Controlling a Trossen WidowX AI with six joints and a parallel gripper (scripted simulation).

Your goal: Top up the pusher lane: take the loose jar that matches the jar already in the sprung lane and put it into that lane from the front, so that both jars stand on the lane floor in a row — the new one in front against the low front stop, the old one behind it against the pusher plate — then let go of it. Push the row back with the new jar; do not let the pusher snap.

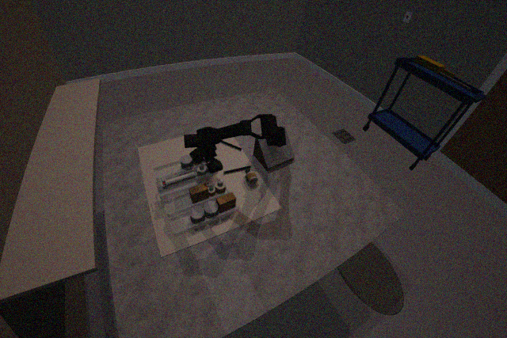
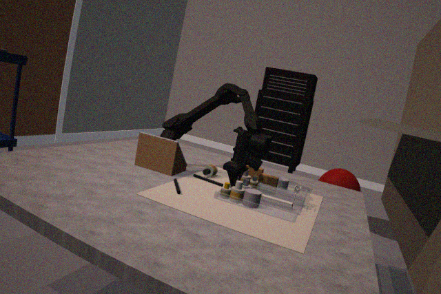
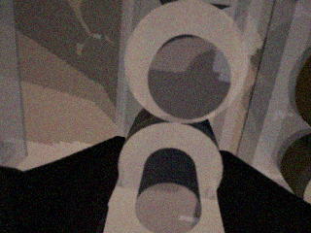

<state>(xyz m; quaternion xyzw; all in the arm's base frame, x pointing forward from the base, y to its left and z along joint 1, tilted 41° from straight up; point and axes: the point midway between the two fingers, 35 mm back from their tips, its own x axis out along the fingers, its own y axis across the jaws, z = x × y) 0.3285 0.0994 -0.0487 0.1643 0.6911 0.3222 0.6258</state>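
Gripping jar (image 3: 170,133), clearest from wrist

Tabletop surface (image 1: 327,219) (image 2: 89,208): matt, mottled, stone-like. Flat cream rectangular mat (image 1: 163,244) (image 2: 278,226): matt, paper-like. Lane dividers (image 2: 278,212): clear, plastic-looking, smooth. Tan wedge-shaped block (image 2: 156,152): matt, cardboard- or wood-like. Large red ball (image 2: 340,179): smooth. Black robot arm (image 1: 233,131) (image 2: 206,107): dark, matt.

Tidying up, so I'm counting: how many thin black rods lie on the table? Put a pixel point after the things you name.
2: the nearer rod (image 1: 230,145) (image 2: 177,186) in the exterior view and, beyond it, the farther rod (image 1: 236,169) (image 2: 208,180). More may be hidden.
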